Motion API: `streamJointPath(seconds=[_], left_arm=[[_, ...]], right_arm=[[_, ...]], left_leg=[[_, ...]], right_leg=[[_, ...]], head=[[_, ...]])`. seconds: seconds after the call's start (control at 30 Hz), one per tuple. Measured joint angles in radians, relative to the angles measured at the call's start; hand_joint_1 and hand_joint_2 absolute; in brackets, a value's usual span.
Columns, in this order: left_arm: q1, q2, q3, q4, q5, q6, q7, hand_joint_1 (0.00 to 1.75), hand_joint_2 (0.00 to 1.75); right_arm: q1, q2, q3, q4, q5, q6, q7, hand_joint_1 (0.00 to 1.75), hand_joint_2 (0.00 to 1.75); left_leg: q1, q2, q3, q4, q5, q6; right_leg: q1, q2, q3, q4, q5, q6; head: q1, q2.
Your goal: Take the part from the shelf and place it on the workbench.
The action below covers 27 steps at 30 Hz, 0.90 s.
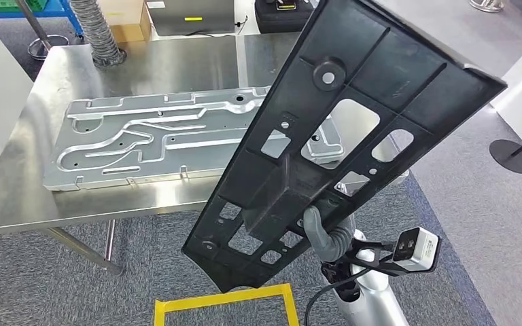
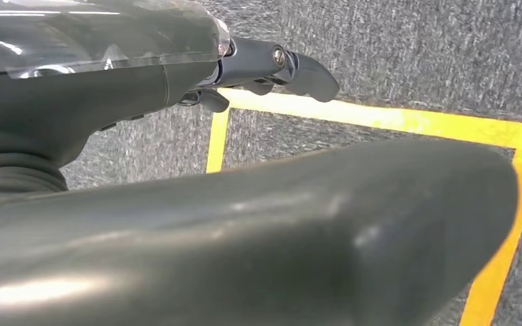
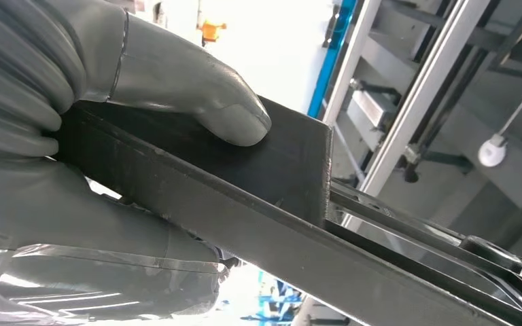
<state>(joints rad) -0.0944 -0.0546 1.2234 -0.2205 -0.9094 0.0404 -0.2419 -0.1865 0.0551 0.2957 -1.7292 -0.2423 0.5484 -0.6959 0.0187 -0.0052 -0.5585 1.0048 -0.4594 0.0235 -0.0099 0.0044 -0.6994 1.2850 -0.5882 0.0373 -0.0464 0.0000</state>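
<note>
Overhead, black plastic panel (image 1: pixel 326 146) tilts up over steel workbench (image 1: pixel 20 176) right edge, above silver stamped plate (image 1: pixel 170 139); bare bench at left. Right hand (image 1: pixel 326 234) grips its lower end, fingers mostly hidden. Left wrist: left hand (image 2: pixel 272 68) empty, fingers extended over yellow floor tape (image 2: pixel 380 122). Right wrist: thumb (image 3: pixel 197 95) pressed on panel rib.

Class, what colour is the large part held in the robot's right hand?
Black part, clearest in the head view.

An industrial workshop: a stainless-steel workbench (image 1: pixel 177 68) carries a stamped metal panel (image 1: pixel 170 139), yellow floor tape (image 1: pixel 224 299) marks grey carpet, a ribbed extraction hose (image 1: pixel 95 30) hangs upper left.
</note>
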Motion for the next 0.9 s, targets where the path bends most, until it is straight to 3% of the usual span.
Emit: streamJointPath(seconds=[0.03, 0.07, 0.13, 0.2, 0.27, 0.37, 0.4, 0.47, 0.5, 0.53, 0.57, 0.63, 0.7, 0.83, 0.9], left_arm=[[0.001, 0.000, 0.000, 0.000, 0.001, 0.002, 0.001, 0.00, 0.00], [0.002, 0.000, 0.001, 0.000, 0.002, 0.004, 0.002, 0.00, 0.00], [0.002, 0.000, 0.002, 0.000, 0.004, 0.006, 0.006, 0.00, 0.00], [0.001, 0.000, 0.004, 0.000, 0.007, 0.009, 0.008, 0.00, 0.00], [0.000, 0.001, 0.005, 0.000, 0.008, 0.013, 0.011, 0.00, 0.00], [-0.002, 0.004, 0.006, 0.000, 0.009, 0.016, 0.014, 0.00, 0.00], [-0.002, 0.005, 0.006, 0.000, 0.009, 0.016, 0.014, 0.00, 0.00], [-0.001, 0.005, 0.006, 0.000, 0.009, 0.016, 0.015, 0.00, 0.00], [0.001, 0.006, 0.006, 0.000, 0.010, 0.016, 0.015, 0.00, 0.00], [0.003, 0.006, 0.006, 0.000, 0.011, 0.016, 0.016, 0.00, 0.00], [0.004, 0.006, 0.007, 0.000, 0.012, 0.016, 0.015, 0.00, 0.00], [0.005, 0.006, 0.008, 0.000, 0.014, 0.014, 0.014, 0.00, 0.00], [0.004, 0.006, 0.011, 0.000, 0.015, 0.013, 0.013, 0.00, 0.00], [0.003, 0.005, 0.014, 0.000, 0.016, 0.014, 0.013, 0.00, 0.00], [0.001, 0.005, 0.016, 0.000, 0.016, 0.015, 0.013, 0.00, 0.00]], right_arm=[[0.003, -0.001, -0.001, 0.000, 0.001, -0.001, 0.000, 1.75, 1.75], [0.005, -0.002, -0.001, 0.000, 0.001, -0.003, 0.000, 1.75, 1.75], [0.004, -0.003, -0.002, 0.000, 0.001, -0.007, 0.000, 1.75, 1.75], [0.004, -0.004, -0.003, 0.000, 0.001, -0.009, 0.000, 1.75, 1.75], [0.005, -0.005, -0.003, 0.000, 0.001, -0.008, 0.000, 1.75, 1.75], [0.005, -0.007, -0.004, -0.002, 0.000, -0.008, 0.000, 1.75, 1.75], [0.005, -0.007, -0.004, -0.002, -0.001, -0.008, 0.000, 1.75, 1.75], [0.007, -0.007, -0.004, -0.001, -0.001, -0.008, 0.000, 1.75, 1.75], [0.008, -0.007, -0.004, 0.000, -0.001, -0.008, 0.000, 1.75, 1.75], [0.010, -0.008, -0.004, 0.001, -0.001, -0.007, 0.000, 1.75, 1.75], [0.011, -0.008, -0.004, 0.001, -0.001, -0.006, 0.000, 1.75, 1.75], [0.012, -0.008, -0.004, 0.001, -0.002, -0.001, 0.000, 1.75, 1.75], [0.011, -0.008, -0.004, 0.002, -0.002, 0.004, 0.000, 1.75, 1.75], [0.009, -0.008, -0.005, 0.004, -0.002, 0.007, 0.001, 1.75, 1.75], [0.004, -0.008, -0.005, 0.004, 0.000, 0.007, 0.001, 1.75, 1.75]], left_leg=[[0.000, -0.001, 0.007, 0.000, -0.006, -0.001], [0.000, -0.002, 0.016, 0.000, -0.012, -0.003], [-0.001, -0.003, 0.036, -0.001, -0.026, -0.008], [-0.003, -0.004, 0.046, -0.001, -0.039, -0.019], [-0.004, -0.004, 0.051, -0.008, -0.047, -0.031], [-0.004, -0.001, 0.052, 0.018, -0.071, -0.044], [-0.003, 0.000, 0.029, 0.068, -0.093, -0.046], [-0.002, 0.000, -0.054, 0.211, -0.143, -0.050], [-0.001, 0.000, -0.093, 0.267, -0.153, -0.052], [-0.001, 0.000, -0.117, 0.286, -0.141, -0.052], [-0.001, 0.000, -0.122, 0.267, -0.108, -0.052], [-0.002, 0.001, -0.085, 0.140, -0.012, -0.047], [-0.005, 0.001, -0.043, 0.034, 0.035, -0.038], [-0.005, -0.001, -0.027, 0.006, 0.023, -0.015], [0.000, 0.000, -0.016, -0.003, 0.020, -0.005]], right_leg=[[-0.002, 0.000, -0.019, 0.010, 0.018, 0.001], [-0.003, 0.000, -0.015, -0.023, 0.056, -0.001], [-0.001, -0.001, 0.034, -0.161, 0.147, -0.010], [0.005, 0.000, 0.072, -0.256, 0.181, -0.022], [0.010, 0.001, 0.080, -0.273, 0.170, -0.033], [0.002, 0.002, 0.105, -0.294, 0.163, -0.050], [0.000, 0.001, 0.116, -0.300, 0.160, -0.056], [0.004, -0.002, 0.131, -0.302, 0.149, -0.064], [0.006, -0.001, 0.137, -0.302, 0.142, -0.065], [0.007, 0.000, 0.144, -0.301, 0.136, -0.066], [0.008, 0.001, 0.153, -0.301, 0.129, -0.065], [0.008, 0.002, 0.174, -0.298, 0.110, -0.060], [0.011, 0.003, 0.186, -0.292, 0.093, -0.051], [0.012, 0.003, 0.190, -0.288, 0.076, -0.029], [0.010, 0.002, 0.164, -0.229, 0.046, -0.016]], head=[[0.000, 0.000], [0.000, 0.000], [0.000, 0.000], [0.000, 0.000], [0.000, 0.000], [0.000, 0.000], [0.000, 0.000], [0.000, 0.000], [0.000, 0.000], [0.000, 0.000], [0.000, 0.000], [0.000, 0.000], [0.000, 0.000], [0.000, 0.000], [0.000, 0.000]])
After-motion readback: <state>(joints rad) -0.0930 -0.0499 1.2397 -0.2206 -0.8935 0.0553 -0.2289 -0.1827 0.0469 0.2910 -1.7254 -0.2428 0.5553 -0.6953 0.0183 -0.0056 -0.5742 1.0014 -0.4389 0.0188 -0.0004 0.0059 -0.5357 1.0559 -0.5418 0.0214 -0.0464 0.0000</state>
